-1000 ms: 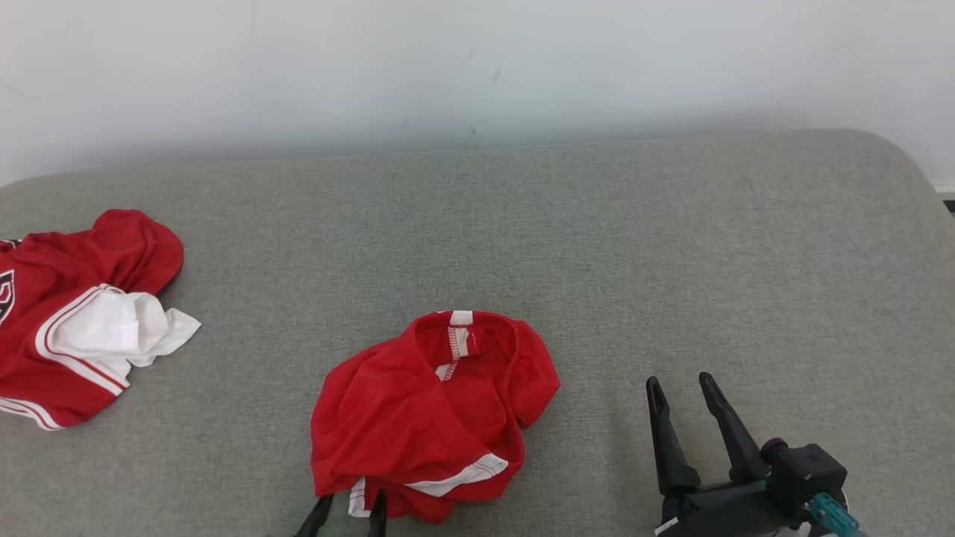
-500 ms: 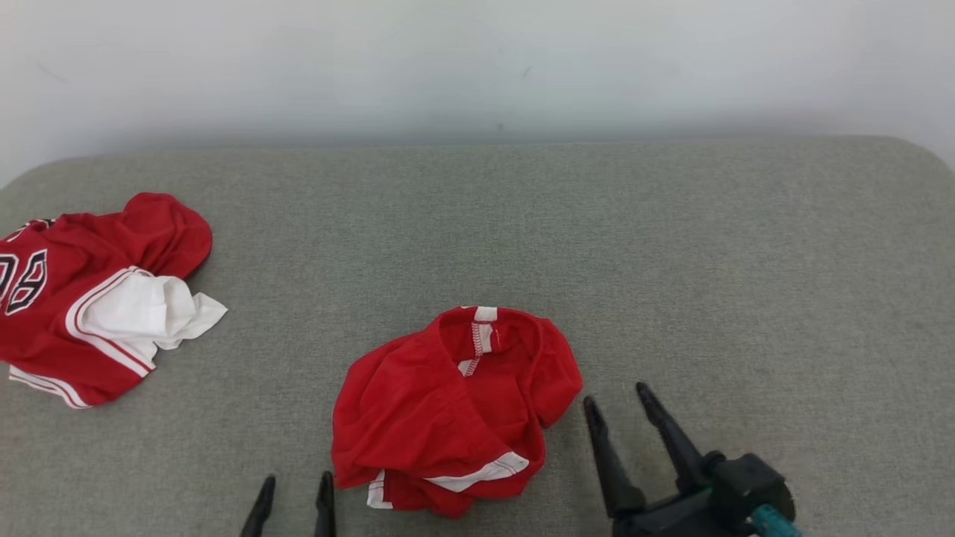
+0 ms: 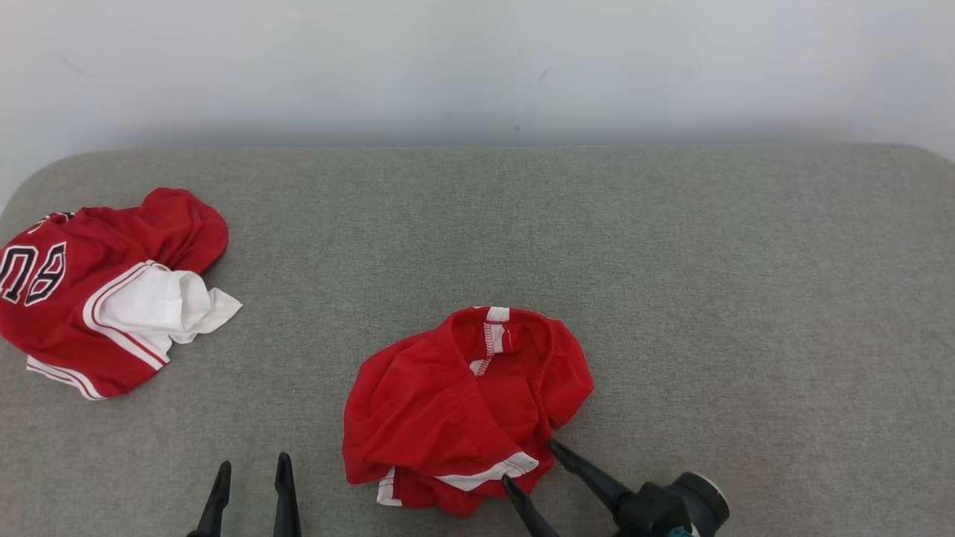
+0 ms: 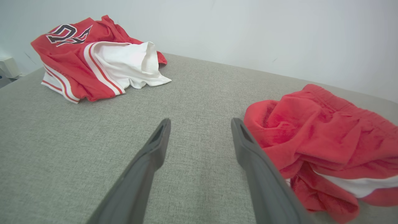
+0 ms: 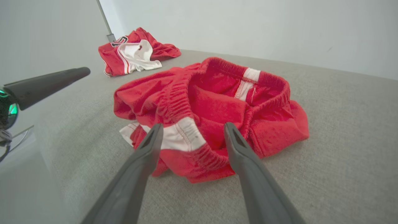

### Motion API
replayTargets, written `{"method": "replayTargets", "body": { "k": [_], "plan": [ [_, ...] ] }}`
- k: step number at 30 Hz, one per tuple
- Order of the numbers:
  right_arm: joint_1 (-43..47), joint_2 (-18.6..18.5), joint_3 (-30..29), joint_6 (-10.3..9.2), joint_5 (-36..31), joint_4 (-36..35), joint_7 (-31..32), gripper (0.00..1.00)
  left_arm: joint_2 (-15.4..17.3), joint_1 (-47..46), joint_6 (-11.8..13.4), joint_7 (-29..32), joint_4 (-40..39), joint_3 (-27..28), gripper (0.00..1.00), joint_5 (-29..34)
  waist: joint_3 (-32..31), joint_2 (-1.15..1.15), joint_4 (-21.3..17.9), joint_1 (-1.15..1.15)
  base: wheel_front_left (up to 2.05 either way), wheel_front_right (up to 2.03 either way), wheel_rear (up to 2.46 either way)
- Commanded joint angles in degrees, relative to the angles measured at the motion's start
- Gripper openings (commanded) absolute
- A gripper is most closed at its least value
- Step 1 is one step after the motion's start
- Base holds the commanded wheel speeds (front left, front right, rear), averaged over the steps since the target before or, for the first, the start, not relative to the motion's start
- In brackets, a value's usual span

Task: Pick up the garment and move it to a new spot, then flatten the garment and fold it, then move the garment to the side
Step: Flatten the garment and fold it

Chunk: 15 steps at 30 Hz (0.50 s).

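Grey fabric bench [image 3: 709,298], pale wall [image 3: 477,60] behind | red shorts [image 3: 448,403] crumpled just ahead of my right hand [image 3: 531,462], just right of my left hand [image 3: 254,462] | both hands spread apart, empty | step, I judge: flattening | tip: pinch one layer at the white-striped hem [image 3: 489,471], draw it outward, low, avoiding the bunched middle.

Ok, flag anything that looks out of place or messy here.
Nothing spilled or damaged. The red shorts lie in a crumpled heap, waistband gaping, and the red jersey at the left is bunched up with white fabric sticking out.
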Motion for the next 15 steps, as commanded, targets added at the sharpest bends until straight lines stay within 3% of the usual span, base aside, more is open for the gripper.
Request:
{"method": "replayTargets", "body": {
  "k": [1, 3, 5, 10, 15],
  "plan": [
    [-0.74, -0.58, 1.41, 0.2, 1.18, 1.4, -0.07, 1.0, -0.06, 0.11, 0.2, -0.14, -0.02, -0.18, 1.0, -0.53, -0.25, 0.0, 0.45, 0.0, 0.0, 0.0, 0.0],
    [-2.47, -1.08, 3.74, 0.2, 1.95, 3.76, -0.07, 0.96, -0.06, 0.27, 0.36, -0.14, 0.13, -0.46, 1.0, -0.94, -0.48, 0.0, 0.87, 0.0, 0.0, 0.0, 0.0],
    [-3.94, -1.07, 4.66, 0.2, 2.74, 5.35, -0.07, 0.0, -0.05, 0.38, 0.53, -0.14, 0.19, -0.67, 1.0, -1.09, -0.71, 0.0, 1.24, 0.0, 0.0, 0.0, 0.0],
    [-5.7, -1.2, 4.4, 0.2, 3.91, 6.32, -0.07, 0.0, -0.05, 0.7, 0.88, -0.14, 0.04, -0.93, 1.0, -1.39, -0.93, 0.0, 1.4, 0.0, 0.0, 0.0, 0.0],
    [-6.48, -2.81, -2.57, 0.2, 5.2, 5.5, -0.08, 0.0, -0.05, 0.91, 0.87, -0.14, 0.02, -1.15, 1.0, -1.37, -0.93, 0.0, 0.63, 0.0, 0.0, 0.0, 0.0]
  ]
}}
